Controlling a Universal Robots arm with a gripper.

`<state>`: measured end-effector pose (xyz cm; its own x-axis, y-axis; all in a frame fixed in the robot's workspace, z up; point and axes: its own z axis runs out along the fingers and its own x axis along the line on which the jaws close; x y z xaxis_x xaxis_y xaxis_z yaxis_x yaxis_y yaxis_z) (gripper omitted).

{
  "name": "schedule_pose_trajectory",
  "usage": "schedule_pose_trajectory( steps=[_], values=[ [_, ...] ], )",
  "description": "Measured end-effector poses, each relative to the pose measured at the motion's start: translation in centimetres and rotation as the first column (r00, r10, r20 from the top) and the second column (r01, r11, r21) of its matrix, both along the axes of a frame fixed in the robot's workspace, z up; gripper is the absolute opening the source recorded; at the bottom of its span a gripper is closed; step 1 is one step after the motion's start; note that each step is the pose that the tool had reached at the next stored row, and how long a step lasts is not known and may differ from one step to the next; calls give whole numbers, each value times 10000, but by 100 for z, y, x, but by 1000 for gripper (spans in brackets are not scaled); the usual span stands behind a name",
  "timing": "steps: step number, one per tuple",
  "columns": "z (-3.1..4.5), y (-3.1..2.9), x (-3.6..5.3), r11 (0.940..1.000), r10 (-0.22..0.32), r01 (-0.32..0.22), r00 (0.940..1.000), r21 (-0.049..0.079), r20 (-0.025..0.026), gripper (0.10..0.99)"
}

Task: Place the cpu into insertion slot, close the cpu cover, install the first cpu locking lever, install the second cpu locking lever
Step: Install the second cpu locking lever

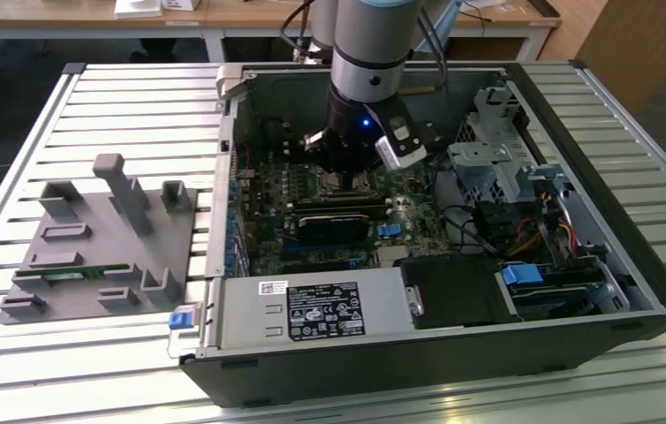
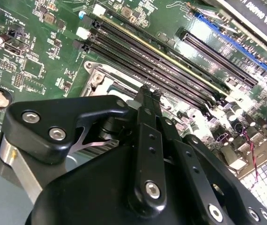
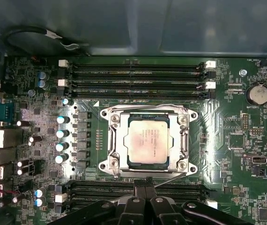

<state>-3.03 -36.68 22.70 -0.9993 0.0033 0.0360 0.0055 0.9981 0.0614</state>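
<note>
Cpu under closed cpu cover, claw beside it

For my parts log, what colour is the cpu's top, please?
Dull silver-grey, clearest in the first wrist view: the cpu.

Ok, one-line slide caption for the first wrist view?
Gripper poised at the socket edge, with the cpu seated under the closed cpu cover.

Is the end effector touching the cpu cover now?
Cannot tell. In the first wrist view the end effector sits at the edge of the cpu cover, but neither contact nor gap is plain there.
</note>
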Motion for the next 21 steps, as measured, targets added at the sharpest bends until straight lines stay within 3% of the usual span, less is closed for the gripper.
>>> schedule_pose_trajectory(
  steps=[7, 14, 21],
  values=[
    [-29, -9, -5, 10000, 0, 0, 10000, 32, -4, 118],
    [-30, -62, -19, 9990, -3, 3, 10000, 454, -6, 118],
    [-32, -102, -61, 9987, -3, 3, 10000, 517, -6, 118]
  ],
)
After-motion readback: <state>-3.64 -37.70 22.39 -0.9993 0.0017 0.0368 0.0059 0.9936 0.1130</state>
